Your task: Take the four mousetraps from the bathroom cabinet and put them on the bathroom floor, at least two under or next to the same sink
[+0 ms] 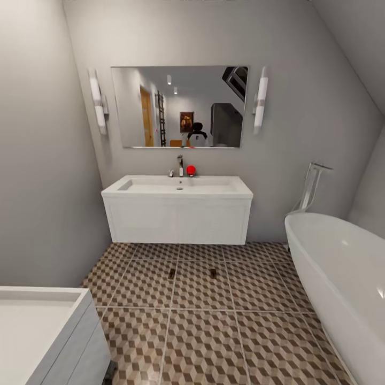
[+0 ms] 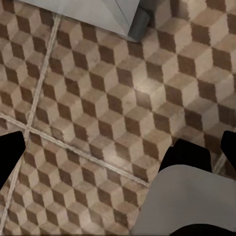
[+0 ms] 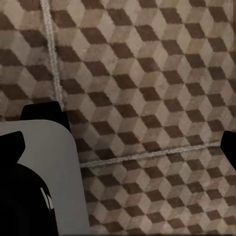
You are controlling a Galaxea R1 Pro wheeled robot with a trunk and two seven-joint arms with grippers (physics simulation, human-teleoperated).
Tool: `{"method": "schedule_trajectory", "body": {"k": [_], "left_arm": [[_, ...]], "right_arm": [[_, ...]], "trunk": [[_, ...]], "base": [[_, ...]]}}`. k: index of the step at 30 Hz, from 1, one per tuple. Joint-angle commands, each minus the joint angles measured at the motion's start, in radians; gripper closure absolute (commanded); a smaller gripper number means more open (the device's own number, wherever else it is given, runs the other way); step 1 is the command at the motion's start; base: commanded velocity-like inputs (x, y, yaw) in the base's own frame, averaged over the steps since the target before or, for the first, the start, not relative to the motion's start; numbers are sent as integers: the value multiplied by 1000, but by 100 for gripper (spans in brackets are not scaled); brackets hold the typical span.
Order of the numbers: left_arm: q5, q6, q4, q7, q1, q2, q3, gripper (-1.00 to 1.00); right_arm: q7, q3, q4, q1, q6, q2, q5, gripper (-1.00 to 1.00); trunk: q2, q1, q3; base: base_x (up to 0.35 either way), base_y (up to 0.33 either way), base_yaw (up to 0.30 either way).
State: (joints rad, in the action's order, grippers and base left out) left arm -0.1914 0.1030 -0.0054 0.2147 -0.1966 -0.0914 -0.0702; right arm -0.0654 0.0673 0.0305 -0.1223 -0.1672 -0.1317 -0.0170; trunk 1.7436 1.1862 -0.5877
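Observation:
Two mousetraps lie on the cube-patterned bathroom floor (image 1: 203,326) in front of the sink: one mousetrap (image 1: 171,274) to the left and the other mousetrap (image 1: 213,273) to the right, about one tile away from the vanity front. The white sink (image 1: 179,186) with its chrome tap tops the white vanity under the mirror. My left gripper (image 2: 118,152) hangs open over bare tiles, its dark fingertips (image 2: 11,152) at the picture's edges. In the right wrist view, the right gripper (image 3: 120,145) is likewise open above the tiles, holding nothing. The cabinet is in view.
A big white bathtub (image 1: 342,278) runs along the right side. A second white vanity unit (image 1: 48,331) stands close at the near left, its corner (image 2: 98,12) just beyond my left gripper. Walls close the room on the left and at the back. Grey parts of my own body (image 3: 39,162) sit beside both grippers.

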Motion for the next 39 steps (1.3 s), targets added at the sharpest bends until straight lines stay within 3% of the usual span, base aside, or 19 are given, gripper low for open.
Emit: {"method": "schedule_trajectory", "body": {"k": [1,39], "left_arm": [[-2,4,1,0,-1,0,-7,-100],[-2,6,1,0,9,-19,-7,-100]], "right_arm": [[0,6,3,-1,-7,0,-2,-100],[4,5,3,0,6,4,-14,-100]], "trunk": [[-7,-4,2],[-273,-150,121]], "base": [[0,0,0],[0,0,0]]}}
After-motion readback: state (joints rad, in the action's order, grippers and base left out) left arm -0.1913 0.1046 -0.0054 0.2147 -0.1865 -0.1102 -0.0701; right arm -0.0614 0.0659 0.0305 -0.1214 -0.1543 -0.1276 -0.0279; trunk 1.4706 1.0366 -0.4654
